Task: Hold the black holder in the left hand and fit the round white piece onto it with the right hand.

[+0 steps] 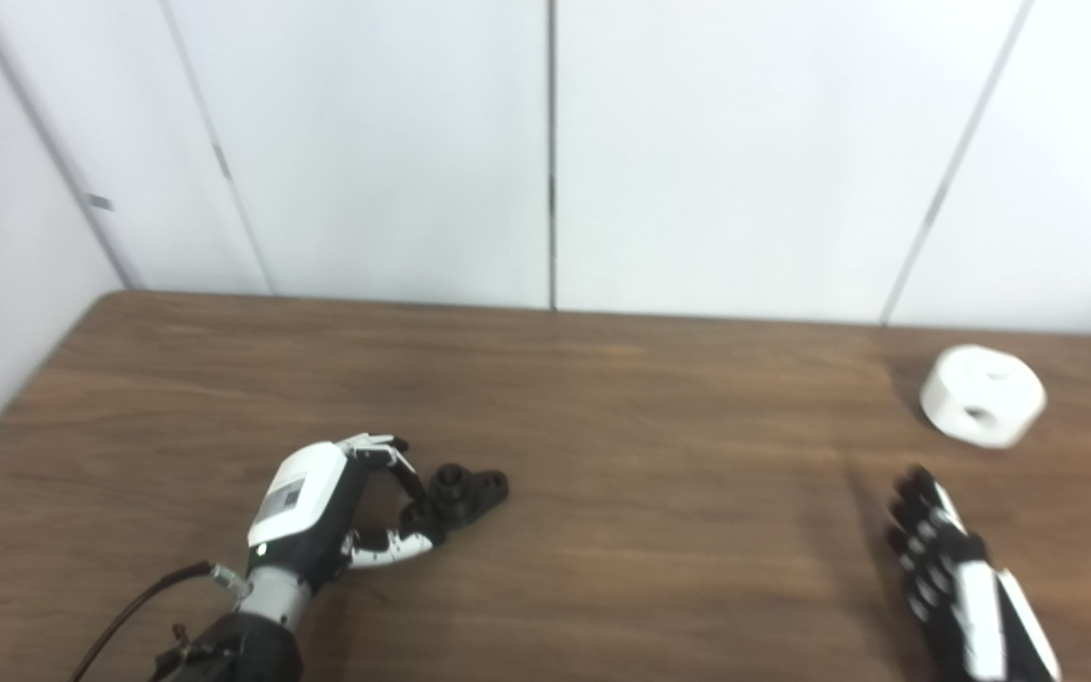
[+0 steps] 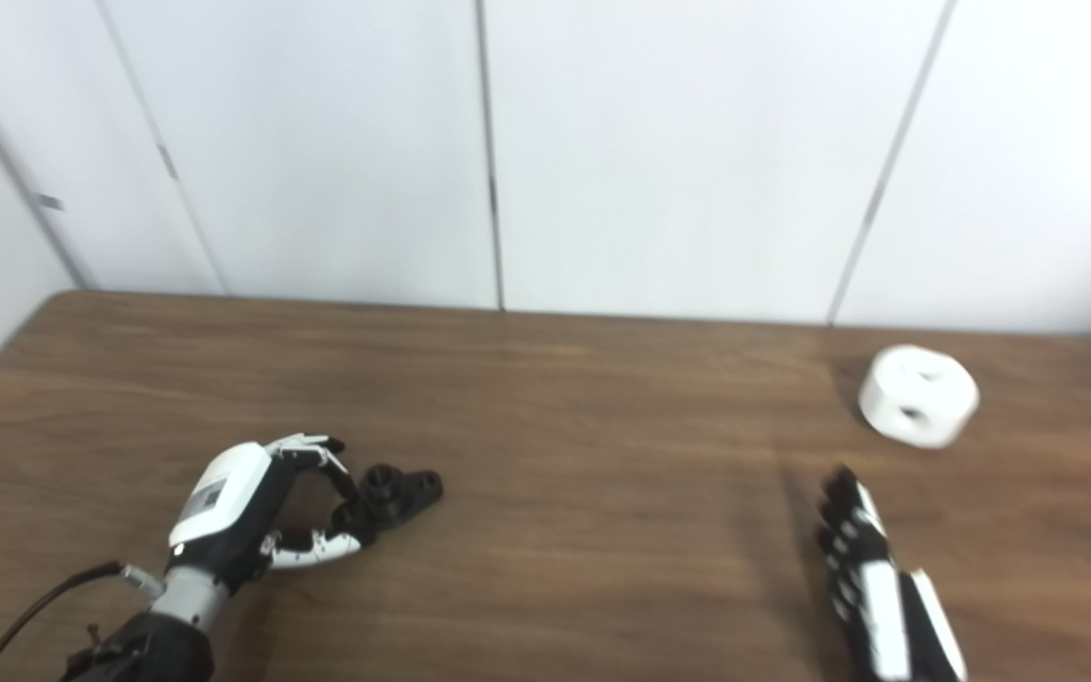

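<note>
The black holder lies on the brown table, left of the middle. My left hand sits just left of it. Its fingers curl over the holder's near end and the thumb presses that end from the front, so the hand is shut on the holder. The round white piece, with a hole in its side, rests at the far right of the table. My right hand is open with fingers stretched, pointing toward the piece. It is a hand's length short of the piece and not touching it.
White wall panels rise right behind the table's far edge. The table's left edge runs close to a side wall. A black cable trails from my left wrist.
</note>
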Robot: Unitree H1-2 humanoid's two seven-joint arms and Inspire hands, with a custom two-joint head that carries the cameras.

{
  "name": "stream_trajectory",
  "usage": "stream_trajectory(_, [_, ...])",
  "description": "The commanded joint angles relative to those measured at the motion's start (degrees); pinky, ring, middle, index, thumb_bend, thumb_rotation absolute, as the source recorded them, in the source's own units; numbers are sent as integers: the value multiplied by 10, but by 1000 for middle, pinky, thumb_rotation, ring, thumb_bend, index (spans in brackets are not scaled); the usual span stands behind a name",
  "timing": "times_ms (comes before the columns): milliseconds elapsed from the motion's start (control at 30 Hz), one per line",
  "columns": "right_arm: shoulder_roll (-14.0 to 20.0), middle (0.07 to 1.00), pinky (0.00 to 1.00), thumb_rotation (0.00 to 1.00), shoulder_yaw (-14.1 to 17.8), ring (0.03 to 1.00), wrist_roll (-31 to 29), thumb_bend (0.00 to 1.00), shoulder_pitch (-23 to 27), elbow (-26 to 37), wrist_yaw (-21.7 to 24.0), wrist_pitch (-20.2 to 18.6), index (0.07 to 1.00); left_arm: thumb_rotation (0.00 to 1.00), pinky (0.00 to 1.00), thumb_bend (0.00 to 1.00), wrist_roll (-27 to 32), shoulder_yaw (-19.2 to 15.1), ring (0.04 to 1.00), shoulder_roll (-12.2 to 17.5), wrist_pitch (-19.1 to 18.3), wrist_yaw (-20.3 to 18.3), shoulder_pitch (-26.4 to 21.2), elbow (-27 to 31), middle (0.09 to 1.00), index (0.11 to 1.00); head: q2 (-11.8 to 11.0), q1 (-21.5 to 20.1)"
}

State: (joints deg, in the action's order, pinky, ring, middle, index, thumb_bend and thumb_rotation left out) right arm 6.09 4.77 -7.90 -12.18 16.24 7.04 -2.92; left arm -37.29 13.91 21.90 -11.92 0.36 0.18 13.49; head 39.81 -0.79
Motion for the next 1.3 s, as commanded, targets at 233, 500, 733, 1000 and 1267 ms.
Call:
stream_trajectory(233, [-19, 987, 1000, 1000, -16, 1000, 17, 600, -29, 42, -24, -26, 1000, 43, 905, 514, -26, 39, 872, -15, 35, -44, 51, 59, 813, 489, 31, -30])
stream_trajectory(500, [-16, 975, 1000, 1000, -24, 1000, 25, 627, -30, 67, -36, -57, 1000, 43, 890, 515, -41, 69, 881, -34, 83, -49, 90, 55, 818, 489, 51, -44])
stream_trajectory(733, [-11, 979, 1000, 1000, -20, 1000, 14, 615, -34, 79, -34, -66, 1000, 43, 905, 515, -49, 65, 882, -41, 116, -42, 99, 34, 812, 488, 56, -50])
stream_trajectory(1000, [-7, 984, 1000, 1000, -4, 1000, -2, 618, -30, 90, -38, -78, 1000, 43, 904, 515, -61, 58, 880, -42, 134, -37, 99, 25, 808, 488, 52, -57])
stream_trajectory(1267, [25, 949, 1000, 786, 37, 977, 39, 583, 4, 101, -56, -74, 982, 42, 899, 515, -78, 58, 882, -44, 138, -34, 101, 20, 810, 489, 35, -81])
